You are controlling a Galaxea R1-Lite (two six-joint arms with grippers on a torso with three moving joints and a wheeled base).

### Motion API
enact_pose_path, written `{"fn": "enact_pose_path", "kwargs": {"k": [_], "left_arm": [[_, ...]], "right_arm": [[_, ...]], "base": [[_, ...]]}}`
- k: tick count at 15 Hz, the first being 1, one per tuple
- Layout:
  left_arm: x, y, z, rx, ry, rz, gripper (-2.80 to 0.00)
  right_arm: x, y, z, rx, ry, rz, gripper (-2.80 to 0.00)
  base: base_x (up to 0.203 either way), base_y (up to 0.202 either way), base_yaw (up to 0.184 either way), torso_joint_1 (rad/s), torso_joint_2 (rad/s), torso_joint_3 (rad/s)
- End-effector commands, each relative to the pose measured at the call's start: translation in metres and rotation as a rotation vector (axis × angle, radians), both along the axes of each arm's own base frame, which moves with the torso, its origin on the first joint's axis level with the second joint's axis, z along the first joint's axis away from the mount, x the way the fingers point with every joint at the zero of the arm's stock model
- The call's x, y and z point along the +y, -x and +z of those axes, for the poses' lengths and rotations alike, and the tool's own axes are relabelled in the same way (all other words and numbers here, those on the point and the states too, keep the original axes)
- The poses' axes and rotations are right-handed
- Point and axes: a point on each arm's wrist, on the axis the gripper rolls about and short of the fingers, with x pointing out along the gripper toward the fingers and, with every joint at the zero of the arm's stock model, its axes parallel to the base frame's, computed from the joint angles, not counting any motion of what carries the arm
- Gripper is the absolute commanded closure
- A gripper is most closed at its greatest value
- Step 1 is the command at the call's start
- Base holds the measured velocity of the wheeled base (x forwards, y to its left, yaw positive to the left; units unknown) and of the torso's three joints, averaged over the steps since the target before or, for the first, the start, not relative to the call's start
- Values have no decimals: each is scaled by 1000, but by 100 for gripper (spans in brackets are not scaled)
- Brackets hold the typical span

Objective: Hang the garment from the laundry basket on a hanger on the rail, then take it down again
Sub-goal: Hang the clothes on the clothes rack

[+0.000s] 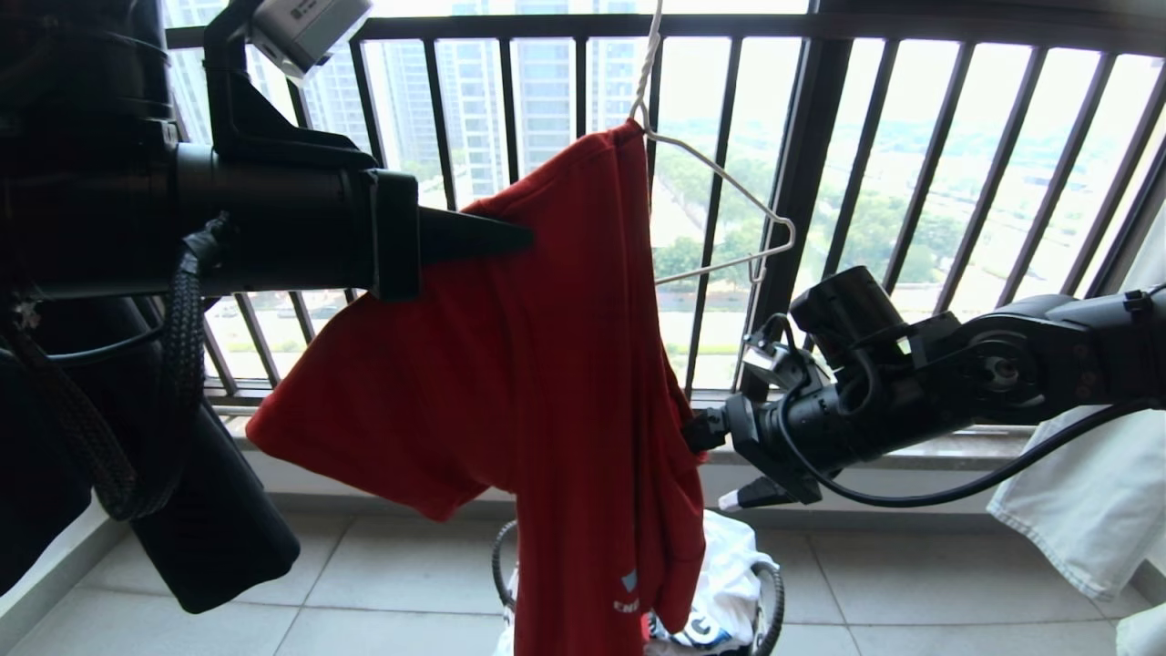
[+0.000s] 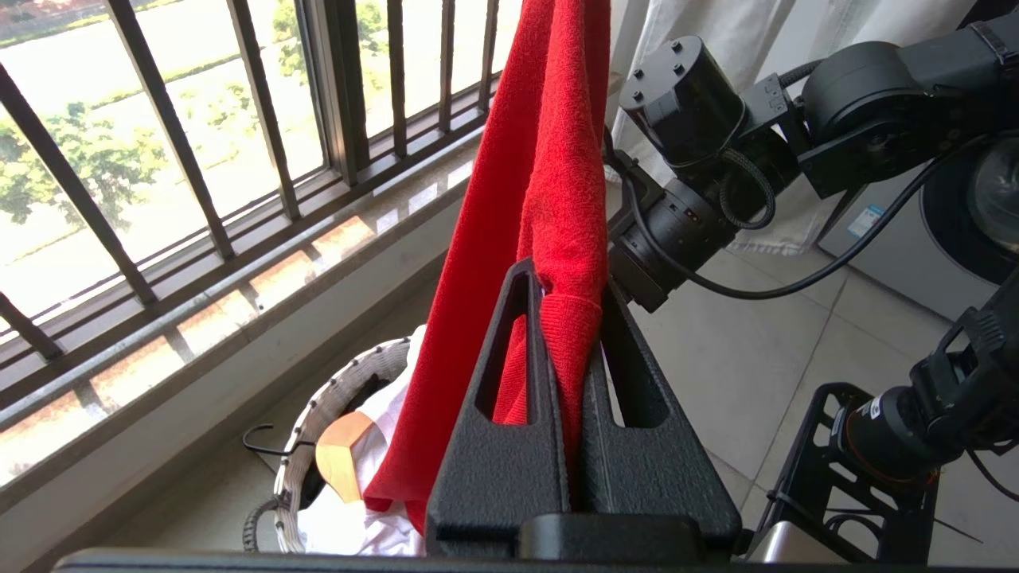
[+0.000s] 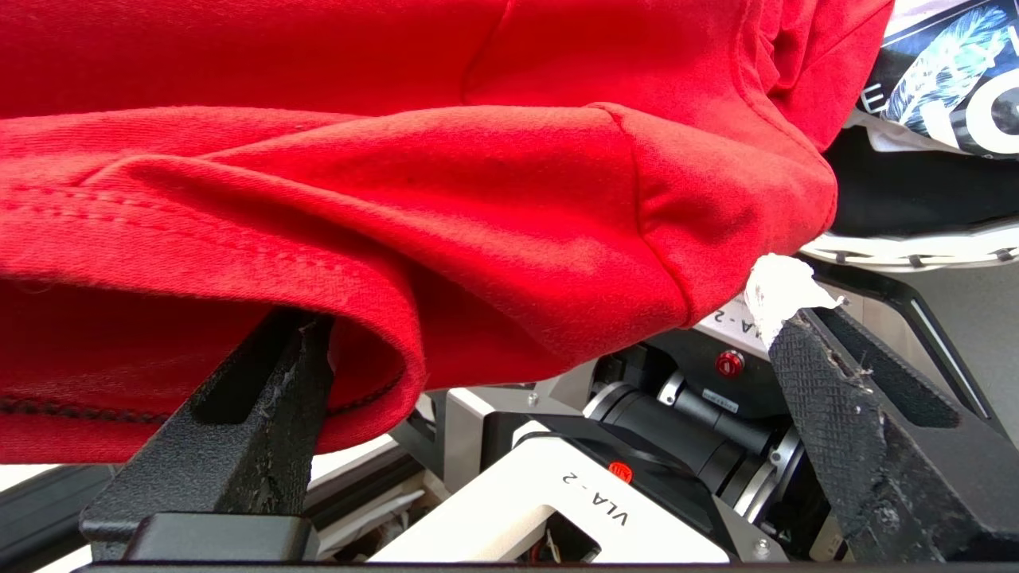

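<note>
**Balcony surroundings**

Dark barred window railing w/ tower blocks & trees beyond. Pale tiled floor. White cloth hangs at right. White printed shirt lies low, centre.

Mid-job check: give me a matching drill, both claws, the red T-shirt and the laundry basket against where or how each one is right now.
1. left claw
2. right claw
3. red T-shirt
4. laundry basket

a. on the floor, holding clothes
b. open at the shirt's hanging edge
c. shut on red fabric
d. draped over one side of the white wire hanger

Pairs: 1-c, 2-b, 3-d, 4-a
</note>
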Motion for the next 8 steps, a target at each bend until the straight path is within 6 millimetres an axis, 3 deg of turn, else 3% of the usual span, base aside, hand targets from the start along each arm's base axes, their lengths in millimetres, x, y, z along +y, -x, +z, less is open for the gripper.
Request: {"fn": "enact_pose_path", "kwargs": {"k": [1, 6, 7, 8], "left_arm": [[3, 4, 2, -8, 10, 1, 0], [4, 7, 4, -13, 17, 1, 0], [5, 7, 5, -14, 18, 1, 0], [5, 7, 5, -14, 18, 1, 0]], "right_arm": [[0, 0, 0, 3, -2, -2, -280], [-1, -4, -5, -2, 32, -32, -280], [-1, -6, -6, -3, 37, -38, 0], [-1, -6, -6, -2, 38, -38, 0]], "base": [[0, 0, 0, 0, 0, 0], [0, 0, 0, 0, 0, 0], [0, 0, 0, 0, 0, 0], [0, 0, 0, 0, 0, 0]]}}
